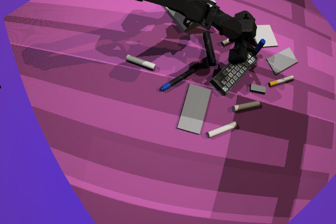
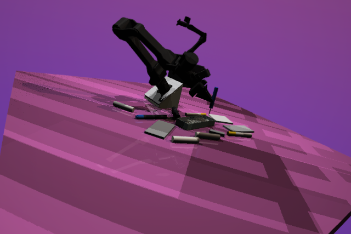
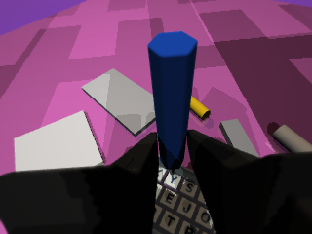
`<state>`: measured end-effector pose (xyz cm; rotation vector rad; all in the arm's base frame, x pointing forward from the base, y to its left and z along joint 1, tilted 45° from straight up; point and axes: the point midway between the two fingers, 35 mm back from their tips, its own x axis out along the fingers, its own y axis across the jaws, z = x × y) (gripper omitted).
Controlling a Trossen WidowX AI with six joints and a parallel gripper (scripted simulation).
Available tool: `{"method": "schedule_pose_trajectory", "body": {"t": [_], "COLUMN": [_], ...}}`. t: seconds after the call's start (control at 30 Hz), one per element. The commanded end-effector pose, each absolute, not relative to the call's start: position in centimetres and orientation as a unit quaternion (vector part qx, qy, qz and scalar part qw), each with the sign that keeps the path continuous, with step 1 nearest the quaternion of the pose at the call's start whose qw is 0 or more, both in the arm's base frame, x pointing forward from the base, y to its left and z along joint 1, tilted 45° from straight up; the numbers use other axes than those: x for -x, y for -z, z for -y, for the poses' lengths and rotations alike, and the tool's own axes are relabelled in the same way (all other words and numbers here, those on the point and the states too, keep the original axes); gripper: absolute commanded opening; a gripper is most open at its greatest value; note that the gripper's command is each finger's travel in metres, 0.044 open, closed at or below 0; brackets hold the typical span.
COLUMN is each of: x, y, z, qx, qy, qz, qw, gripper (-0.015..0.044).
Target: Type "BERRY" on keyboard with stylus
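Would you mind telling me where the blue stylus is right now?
The blue stylus is clamped upright in the end effector, over the keyboard's far end, beside the white card.

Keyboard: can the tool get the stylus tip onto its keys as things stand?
Probably yes. The tool is shut on the blue stylus, held nearly upright directly above the keyboard at its far end. In the wrist view nothing lies between tip and keys; the nearby markers and grey cards lie off the keyboard.
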<state>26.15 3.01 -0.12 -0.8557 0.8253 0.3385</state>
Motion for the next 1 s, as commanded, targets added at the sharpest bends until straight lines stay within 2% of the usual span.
{"method": "schedule_pose_trajectory", "body": {"t": [0.0, 0.53, 0.63, 0.97], "x": [-26.9, -26.5, -26.5, -26.6], "y": [0.3, 1.7, 1.8, 2.1], "z": [-3.4, -2.0, -2.0, -1.7], "qx": [0.399, 0.4, 0.4, 0.4], "qy": [-0.156, -0.155, -0.155, -0.155], "qz": [-0.384, -0.384, -0.384, -0.384], "qw": [0.818, 0.818, 0.818, 0.818], "gripper": [0.0, 0.0, 0.0079, 0.0081]}}
